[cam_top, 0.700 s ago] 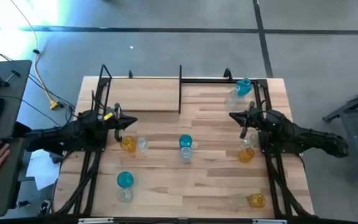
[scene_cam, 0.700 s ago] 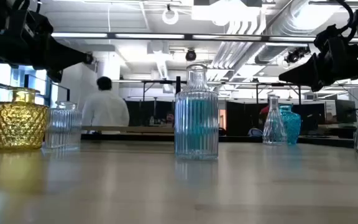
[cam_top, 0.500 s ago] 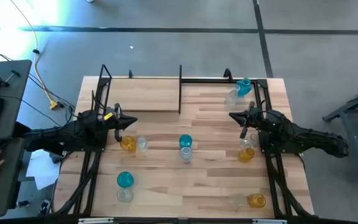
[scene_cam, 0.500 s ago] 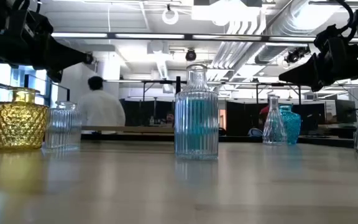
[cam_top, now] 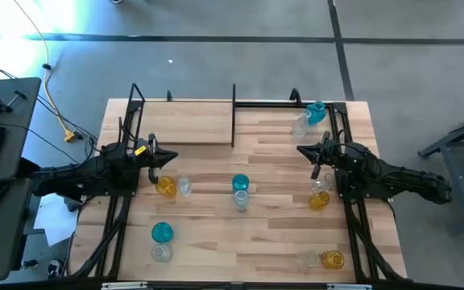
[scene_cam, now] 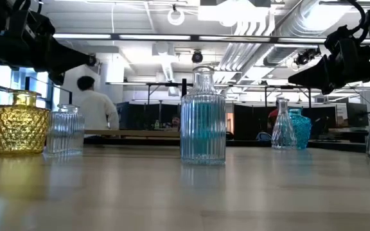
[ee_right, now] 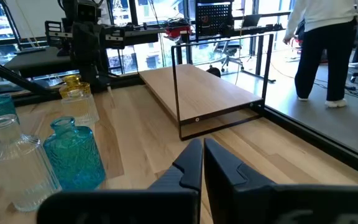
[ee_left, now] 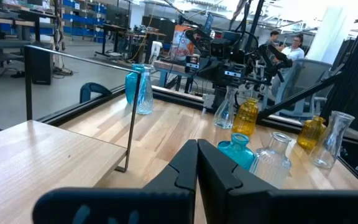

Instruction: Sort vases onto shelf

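**Arms parked, vases waiting**

Nothing on the table has budged since the earlier frames. Only the room shifts: the person behind the table has drifted leftward across the low view, and the hand at the desk on the high view's left edge is gone. So the sorting, by my reading, hasn't started.

Left gripper hovers over the table's left side, fingers pressed together and empty, with the amber vase and a clear vase just in front of it. Right gripper mirrors it on the right, fingers likewise together with nothing between them, close to a clear and amber pair.

And the shelf? Bare, sitting at the far left of the table between its black posts. Every vase is on the tabletop: a teal and clear pair dead centre, a teal vase and a clear one near the front left, an amber one front right, and a teal and clear pair at the far right corner.

Whichever arm goes first must part its fingers. I'd back the left: it sits nearer the shelf.
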